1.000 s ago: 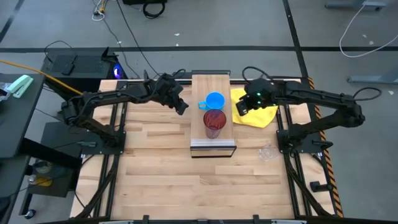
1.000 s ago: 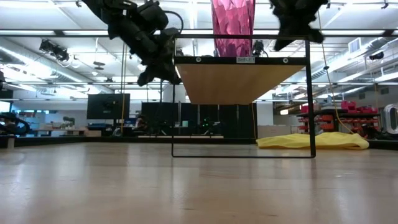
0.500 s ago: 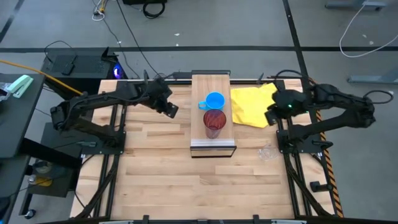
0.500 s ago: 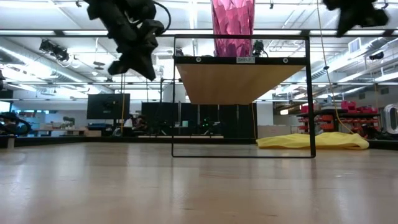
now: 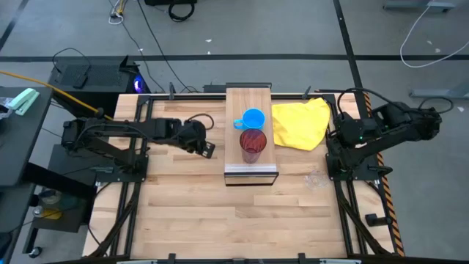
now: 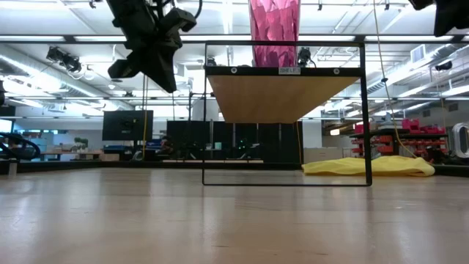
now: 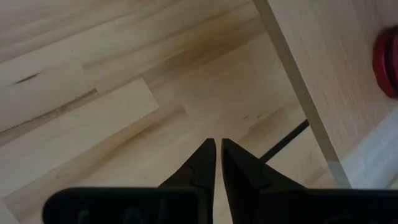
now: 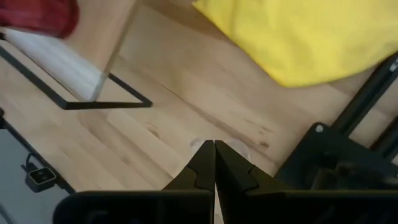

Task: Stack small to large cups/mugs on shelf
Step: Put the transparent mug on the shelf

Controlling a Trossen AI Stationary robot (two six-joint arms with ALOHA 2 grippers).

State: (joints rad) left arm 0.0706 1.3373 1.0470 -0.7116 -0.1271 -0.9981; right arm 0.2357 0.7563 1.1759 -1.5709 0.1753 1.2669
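Observation:
The red tumbler (image 5: 253, 146) stands upright on the light-wood shelf (image 5: 249, 167), near its near end; it also shows in the low view (image 6: 275, 28). The blue mug (image 5: 253, 119) stands on the shelf just beyond it, handle toward the table's left. The tiny clear glass cup (image 5: 316, 178) stands on the tabletop right of the shelf. My left gripper (image 5: 207, 149) is shut and empty, left of the shelf above the table (image 7: 217, 149). My right gripper (image 5: 341, 141) is shut and empty near the table's right edge (image 8: 214, 149), above and beyond the glass cup (image 8: 219, 147).
A yellow cloth (image 5: 300, 123) lies on the table right of the shelf, toward the far edge. Dark arm mounts stand at the table's left (image 5: 124, 158) and right (image 5: 352, 165) sides. Bare planks (image 5: 242, 220) lie in front of the shelf.
My left gripper has drawn away from the shelf's left side, toward the table's near edge and slightly left. My right gripper has gone from over the yellow cloth toward the table's right edge. The tumbler, mug, glass cup and cloth have stayed where they were.

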